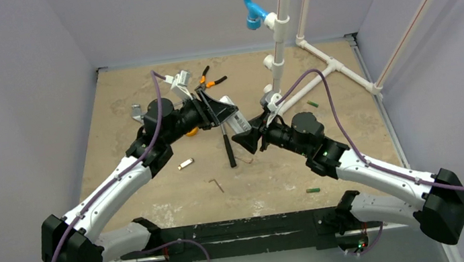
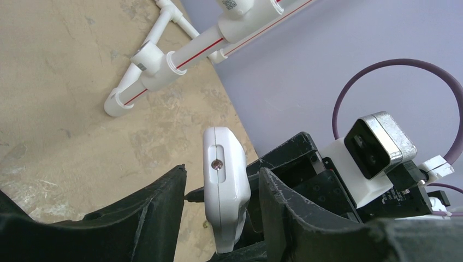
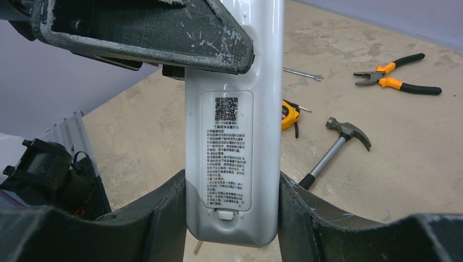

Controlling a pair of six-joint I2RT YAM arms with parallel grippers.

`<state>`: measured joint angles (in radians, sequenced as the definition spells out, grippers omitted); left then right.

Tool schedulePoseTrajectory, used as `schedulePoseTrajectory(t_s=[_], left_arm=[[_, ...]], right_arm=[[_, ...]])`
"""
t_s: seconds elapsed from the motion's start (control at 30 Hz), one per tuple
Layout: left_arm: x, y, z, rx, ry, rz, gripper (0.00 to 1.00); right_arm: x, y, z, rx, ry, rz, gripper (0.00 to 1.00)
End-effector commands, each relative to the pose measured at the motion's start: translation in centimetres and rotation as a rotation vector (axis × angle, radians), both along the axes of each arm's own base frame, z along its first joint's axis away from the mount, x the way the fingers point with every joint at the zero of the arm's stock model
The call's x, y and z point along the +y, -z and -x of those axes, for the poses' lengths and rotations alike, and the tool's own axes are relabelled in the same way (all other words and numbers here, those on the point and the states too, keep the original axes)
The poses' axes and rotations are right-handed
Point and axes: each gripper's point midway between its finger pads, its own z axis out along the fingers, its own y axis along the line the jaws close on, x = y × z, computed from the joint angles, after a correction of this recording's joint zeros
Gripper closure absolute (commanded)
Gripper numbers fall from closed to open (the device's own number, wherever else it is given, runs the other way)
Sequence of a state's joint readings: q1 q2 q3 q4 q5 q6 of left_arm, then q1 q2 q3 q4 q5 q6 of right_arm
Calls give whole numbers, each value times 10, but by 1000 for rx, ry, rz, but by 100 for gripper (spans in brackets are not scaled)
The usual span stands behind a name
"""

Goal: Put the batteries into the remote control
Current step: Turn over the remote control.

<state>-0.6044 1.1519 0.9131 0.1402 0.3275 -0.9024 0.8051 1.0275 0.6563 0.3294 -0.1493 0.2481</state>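
The white remote control (image 1: 234, 118) hangs in the air over the middle of the table, its back with the label and battery-cover latch (image 3: 233, 136) facing the right wrist camera. My right gripper (image 3: 233, 180) is shut on its lower end, one finger against each long side. My left gripper (image 2: 224, 172) straddles the remote's top end (image 2: 225, 191), with a gap showing on both sides, so it is open. One of its fingers (image 3: 147, 33) crosses the upper back of the remote. Two green batteries lie on the table, one at the right (image 1: 312, 103) and one near the front (image 1: 313, 190).
A hammer (image 1: 228, 145) lies under the grippers. Orange-handled pliers (image 1: 212, 79) lie at the back, a small silver clip (image 1: 185, 164) and a bent hex key (image 1: 215, 184) nearer the front. A white pipe frame (image 1: 280, 30) rises at the back right.
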Motion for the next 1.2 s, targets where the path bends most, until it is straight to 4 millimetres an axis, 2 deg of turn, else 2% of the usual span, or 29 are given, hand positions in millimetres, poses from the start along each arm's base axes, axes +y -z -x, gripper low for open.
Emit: schedulePoseTrajectory(t_s=[0.0, 0.17, 0.33, 0.43, 0.6, 0.83, 0.93, 1.0, 1.17], left_arm=[[-2, -32, -1, -67, -3, 51, 52], [-2, -32, -1, -65, -4, 50, 56], [-3, -30, -1, -61, -3, 44, 72], [-3, -29, -1, -64, -2, 37, 76], [-1, -29, -1, -84, -8, 28, 76], [-3, -27, -1, -86, -3, 32, 60], [-3, -28, -2, -82, -2, 32, 59], [-4, -27, -2, -78, -3, 31, 63], [-5, -25, -3, -69, -2, 29, 81]], right_arm=[[8, -40, 2, -62, -29, -89, 100], [8, -39, 2, -59, -31, -89, 100], [9, -39, 2, -58, -34, -90, 100], [10, -38, 2, -57, -40, -89, 100], [11, -39, 2, -60, -47, -88, 100], [13, -38, 2, -56, -55, -86, 100], [14, -39, 3, -57, -57, -87, 100], [13, -38, 3, -57, -55, -86, 100], [13, -37, 1, -56, -49, -81, 100]])
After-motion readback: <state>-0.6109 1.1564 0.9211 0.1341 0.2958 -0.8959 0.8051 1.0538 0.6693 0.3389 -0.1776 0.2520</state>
